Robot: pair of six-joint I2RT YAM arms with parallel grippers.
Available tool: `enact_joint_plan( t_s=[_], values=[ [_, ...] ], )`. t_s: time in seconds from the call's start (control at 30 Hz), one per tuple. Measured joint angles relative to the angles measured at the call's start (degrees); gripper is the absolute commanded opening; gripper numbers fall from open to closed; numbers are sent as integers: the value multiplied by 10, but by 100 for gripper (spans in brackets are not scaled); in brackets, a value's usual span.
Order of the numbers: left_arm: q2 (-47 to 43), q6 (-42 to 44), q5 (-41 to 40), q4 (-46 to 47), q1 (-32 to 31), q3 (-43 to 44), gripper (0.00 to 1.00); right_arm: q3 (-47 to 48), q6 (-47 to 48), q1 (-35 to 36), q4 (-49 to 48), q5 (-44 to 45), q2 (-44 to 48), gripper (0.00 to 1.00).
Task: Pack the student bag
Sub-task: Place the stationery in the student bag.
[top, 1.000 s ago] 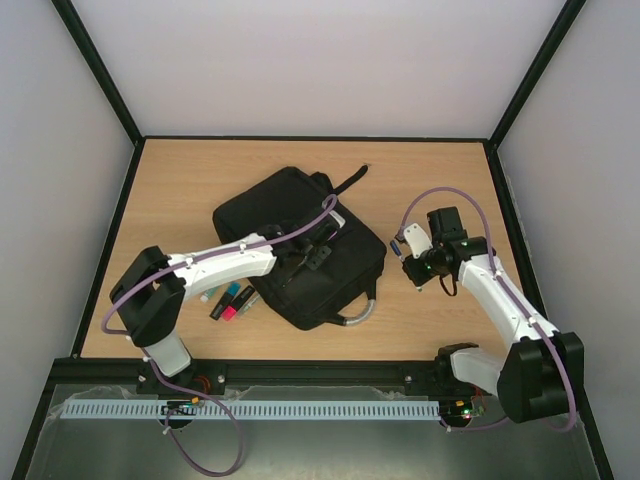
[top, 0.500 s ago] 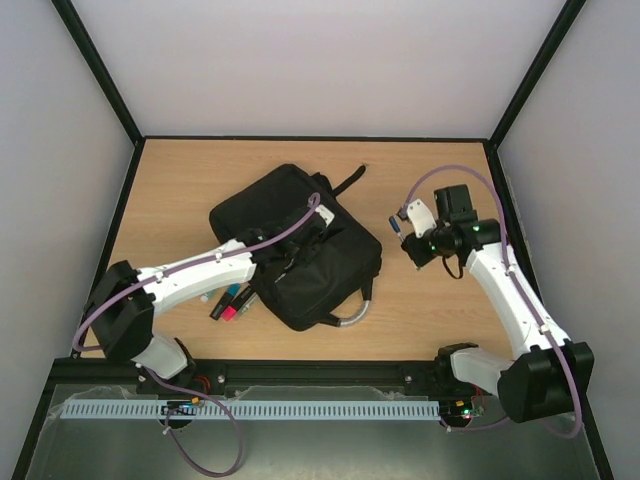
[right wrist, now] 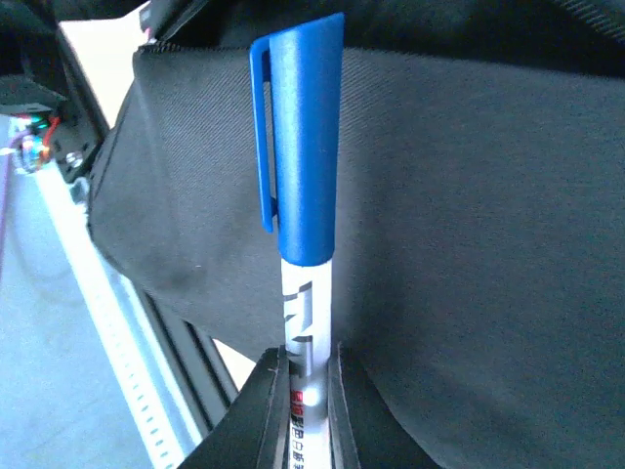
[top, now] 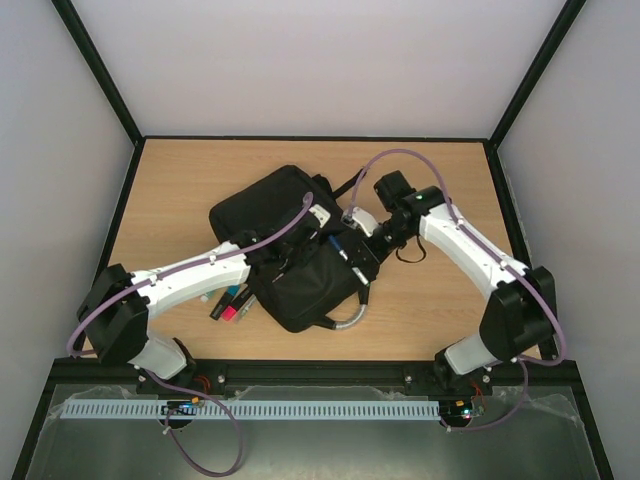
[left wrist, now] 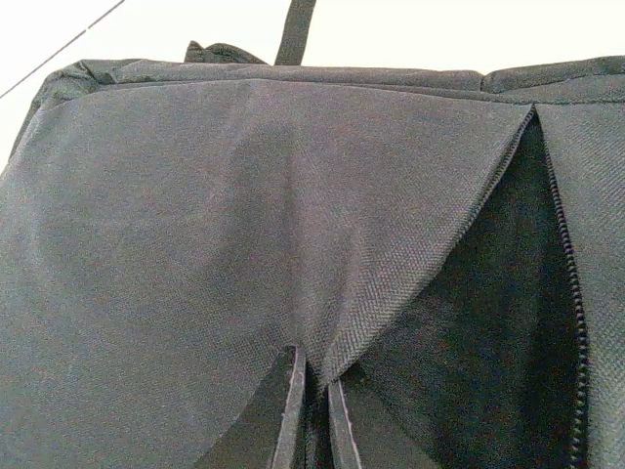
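In the overhead view, the student bag [top: 285,205], a large black soft fabric rectangular bag, lies slanted in the middle of the light wooden table [top: 180,185]. Its grey curved handle [top: 350,318] points toward the near edge and a black strap [top: 350,182] trails off its far side. The left gripper [top: 305,238] reaches from the near left onto the top of the bag. The right gripper [top: 352,252] arcs over from the right and hangs above the bag's right part, carrying a white-barrelled marker with a blue cap [top: 341,246]. A small cluster of loose coloured pens [top: 230,300] lies on the table just beside the bag's near-left edge.

From the left wrist, the left gripper [left wrist: 312,391] has its fingers [left wrist: 291,415] pressed together on a fold of the bag's black woven fabric [left wrist: 195,244], which rises in a peak from them. To the right, a zip [left wrist: 571,293] runs along a dark gap in the bag.

From the right wrist, the right gripper [right wrist: 306,386] is clamped on the marker's [right wrist: 303,176] white printed barrel, with the blue clipped cap pointing away. The black bag [right wrist: 488,254] fills the background behind it.
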State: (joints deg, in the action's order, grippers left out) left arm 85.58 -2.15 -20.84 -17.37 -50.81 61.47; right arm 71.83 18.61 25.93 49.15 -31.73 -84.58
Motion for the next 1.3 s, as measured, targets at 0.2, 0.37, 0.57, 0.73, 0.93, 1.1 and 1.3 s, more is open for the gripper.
enact_joint_plan(
  t_s=[0.2, 0.37, 0.57, 0.73, 0.93, 1.1, 1.3],
  values=[
    [-6, -4, 7, 11, 1, -9, 2, 0, 2, 8, 30, -64, -70, 1],
    [-14, -4, 12, 17, 1, -16, 2, 13, -8, 8, 40, -85, -149, 1],
    [-16, -4, 12, 25, 9, -19, 2, 74, -28, 9, 65, -113, -217, 1],
    [-16, -5, 22, 27, 9, -20, 2, 136, -66, 10, 43, -128, -247, 1],
    [-16, -4, 30, 31, 9, -20, 2, 170, -103, 10, 19, -141, -270, 1],
    [-16, -4, 32, 37, 9, -23, 2, 183, -147, 11, -3, -141, -287, 3],
    [-16, -1, 30, 42, 9, -26, 2, 179, -177, 12, -37, -148, -282, 39]
  ],
)
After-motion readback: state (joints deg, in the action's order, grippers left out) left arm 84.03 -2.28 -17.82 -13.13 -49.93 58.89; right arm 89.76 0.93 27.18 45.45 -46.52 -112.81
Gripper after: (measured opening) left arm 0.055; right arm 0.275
